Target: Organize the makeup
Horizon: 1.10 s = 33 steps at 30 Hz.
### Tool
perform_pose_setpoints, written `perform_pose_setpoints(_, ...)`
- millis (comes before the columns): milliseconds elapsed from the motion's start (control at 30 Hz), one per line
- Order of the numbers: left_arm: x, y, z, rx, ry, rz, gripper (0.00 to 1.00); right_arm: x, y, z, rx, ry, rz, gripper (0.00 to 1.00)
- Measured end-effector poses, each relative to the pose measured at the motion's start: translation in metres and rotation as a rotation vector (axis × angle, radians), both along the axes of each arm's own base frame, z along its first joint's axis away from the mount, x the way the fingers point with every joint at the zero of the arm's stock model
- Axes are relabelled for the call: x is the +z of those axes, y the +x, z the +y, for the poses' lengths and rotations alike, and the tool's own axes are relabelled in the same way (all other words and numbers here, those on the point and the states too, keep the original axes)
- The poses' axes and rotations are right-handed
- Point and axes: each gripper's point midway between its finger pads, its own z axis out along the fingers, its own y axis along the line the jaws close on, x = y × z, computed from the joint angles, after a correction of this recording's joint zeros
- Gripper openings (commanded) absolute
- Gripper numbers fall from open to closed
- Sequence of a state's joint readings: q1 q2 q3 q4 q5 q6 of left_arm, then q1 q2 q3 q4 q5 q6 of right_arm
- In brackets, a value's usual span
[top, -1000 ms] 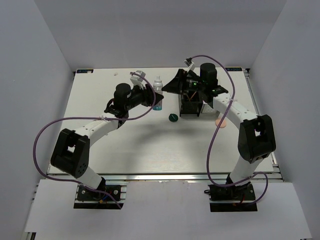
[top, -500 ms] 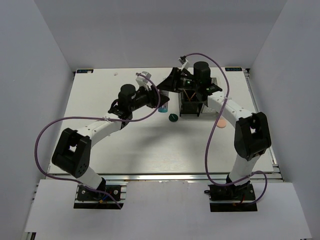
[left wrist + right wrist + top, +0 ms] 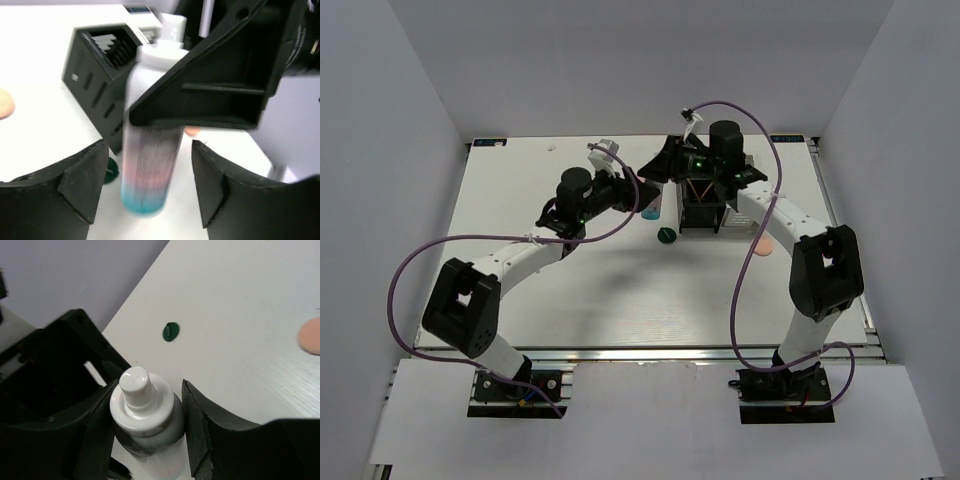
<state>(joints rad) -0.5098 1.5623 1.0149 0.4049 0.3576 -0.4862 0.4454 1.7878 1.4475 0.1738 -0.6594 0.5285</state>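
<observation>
Right pincer (image 3: 146,405) is clamped on the tube (image 3: 142,412) just under its cap. Left pincer (image 3: 147,160) is spread wide either side, not touching. Looks like a handoff, so right can slot it into the organizer (image 3: 95,65) just beside.

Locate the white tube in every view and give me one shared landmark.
Top external: white tube centre-back, left of the black organizer.
Left wrist: tube centre, inside the open left gripper.
Right wrist: tube bottom centre, clamped by the right gripper.
Shared landmark: dark-green disc.
</observation>
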Motion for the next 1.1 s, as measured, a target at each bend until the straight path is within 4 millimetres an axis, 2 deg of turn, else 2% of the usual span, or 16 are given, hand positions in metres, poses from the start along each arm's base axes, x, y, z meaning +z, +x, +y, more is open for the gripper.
perform_pose_setpoints(67,0.005,0.004,0.005,0.042,-0.002,-0.012,0.79,-0.002,0.013,-0.013,-0.041,-0.018,-0.029,0.0)
perform_pose_setpoints(133,0.012,0.008,0.012,0.083,0.002,-0.025,0.79,-0.003,0.032,-0.035,-0.102,-0.036,-0.054,0.0)
perform_pose_setpoints(267,0.026,0.012,0.031,0.168,0.001,-0.039,0.81,0.001,0.077,-0.099,-0.267,-0.083,-0.118,0.0)
perform_pose_setpoints(333,0.03,0.015,0.043,0.222,-0.002,-0.026,0.78,0.003,0.097,-0.132,-0.353,-0.115,-0.16,0.0)
perform_pose_setpoints(433,0.027,0.025,0.072,0.328,-0.017,0.045,0.72,0.003,0.119,-0.176,-0.475,-0.172,-0.209,0.0)
perform_pose_setpoints(533,0.008,0.039,0.117,0.473,-0.034,0.162,0.72,0.001,0.133,-0.204,-0.569,-0.229,-0.246,0.0)
perform_pose_setpoints(633,-0.019,0.044,0.163,0.622,-0.035,0.265,0.8,0.002,0.143,-0.222,-0.641,-0.271,-0.287,0.0)
perform_pose_setpoints(733,-0.046,0.034,0.198,0.75,-0.016,0.36,0.84,0.006,0.151,-0.233,-0.696,-0.299,-0.333,0.0)
perform_pose_setpoints(933,-0.069,0.015,0.238,0.922,0.013,0.452,0.91,0.01,0.171,-0.249,-0.788,-0.334,-0.432,0.0)
perform_pose_setpoints(1100,-0.093,0.001,0.264,1.049,0.03,0.551,0.94,-0.016,0.184,-0.254,-0.804,-0.376,-0.433,0.0)
